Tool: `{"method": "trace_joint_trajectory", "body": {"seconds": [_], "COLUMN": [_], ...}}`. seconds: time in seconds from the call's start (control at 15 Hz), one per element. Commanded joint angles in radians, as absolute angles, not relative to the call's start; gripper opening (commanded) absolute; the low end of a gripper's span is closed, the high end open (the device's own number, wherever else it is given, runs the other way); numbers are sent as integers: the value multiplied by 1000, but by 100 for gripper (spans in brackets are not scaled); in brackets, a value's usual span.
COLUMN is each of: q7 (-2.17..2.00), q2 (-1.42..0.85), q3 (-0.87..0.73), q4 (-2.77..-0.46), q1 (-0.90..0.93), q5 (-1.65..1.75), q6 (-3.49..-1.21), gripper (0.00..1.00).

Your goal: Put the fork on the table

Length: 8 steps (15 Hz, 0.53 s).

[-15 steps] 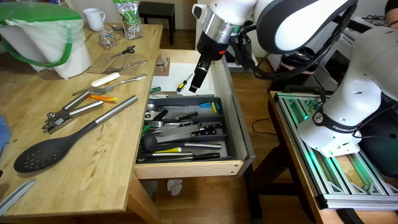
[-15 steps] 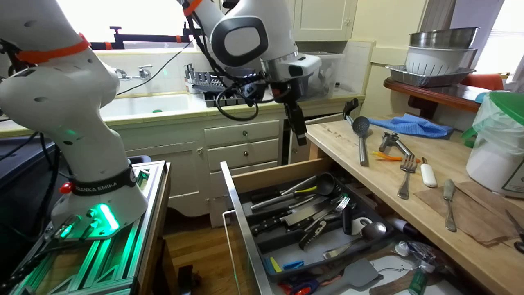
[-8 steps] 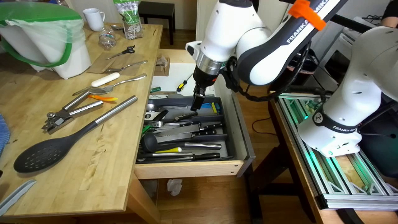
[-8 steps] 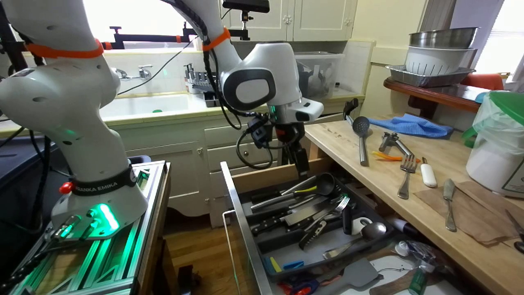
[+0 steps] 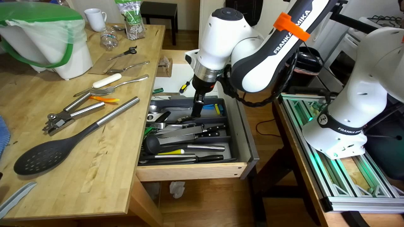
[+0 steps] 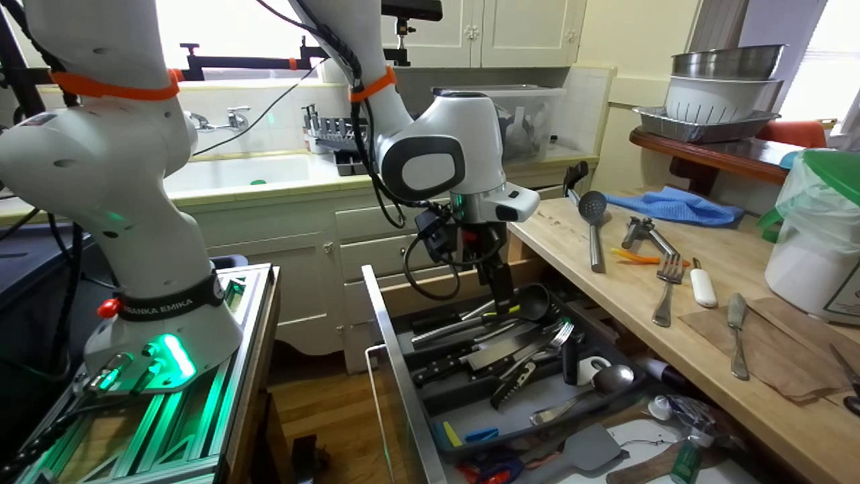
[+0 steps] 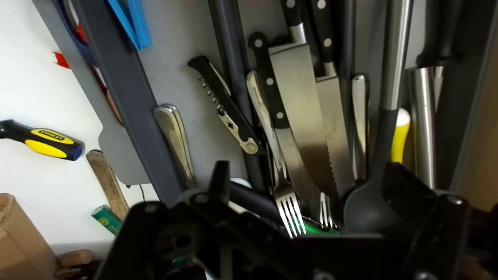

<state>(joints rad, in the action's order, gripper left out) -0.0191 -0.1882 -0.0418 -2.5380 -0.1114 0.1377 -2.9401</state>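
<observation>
A silver fork (image 7: 290, 206) lies tines toward the gripper among knives in the drawer tray, also visible in both exterior views (image 5: 157, 125) (image 6: 563, 334). A second fork's tines (image 7: 326, 210) show beside it, the rest hidden under blades. Another silver fork (image 5: 107, 90) lies on the light wooden table (image 5: 107, 170), in both exterior views (image 6: 670, 269). My gripper (image 7: 307, 169) is open and empty, its two fingers wide apart on either side of the drawer forks in the wrist view. In both exterior views it points down over the tray (image 5: 196, 114) (image 6: 502, 306).
The open drawer (image 5: 202, 171) holds a dark tray with knives (image 7: 297, 97), a corkscrew (image 7: 229, 109), a black ladle (image 7: 369, 206) and spoon handles (image 7: 175, 140). A screwdriver (image 7: 44, 140) lies outside the tray. The table bears a slotted black spoon (image 5: 47, 154) and scissors (image 5: 127, 52).
The arm has come down, bringing the gripper from above the drawer to low over the cutlery tray. The forks and other utensils have not moved.
</observation>
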Motion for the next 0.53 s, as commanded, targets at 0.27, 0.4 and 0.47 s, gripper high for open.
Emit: {"method": "trace_joint_trajectory", "body": {"seconds": [0.27, 0.4, 0.47], "q7": [65, 102, 118], "q2": [-322, -375, -402], "q3": [-65, -41, -11], "q4": [-2485, -2456, -2439], "q1": [-93, -110, -135], "q5": [138, 127, 114], "q6": [-3124, -3179, -3199], "gripper": [100, 100, 100]}}
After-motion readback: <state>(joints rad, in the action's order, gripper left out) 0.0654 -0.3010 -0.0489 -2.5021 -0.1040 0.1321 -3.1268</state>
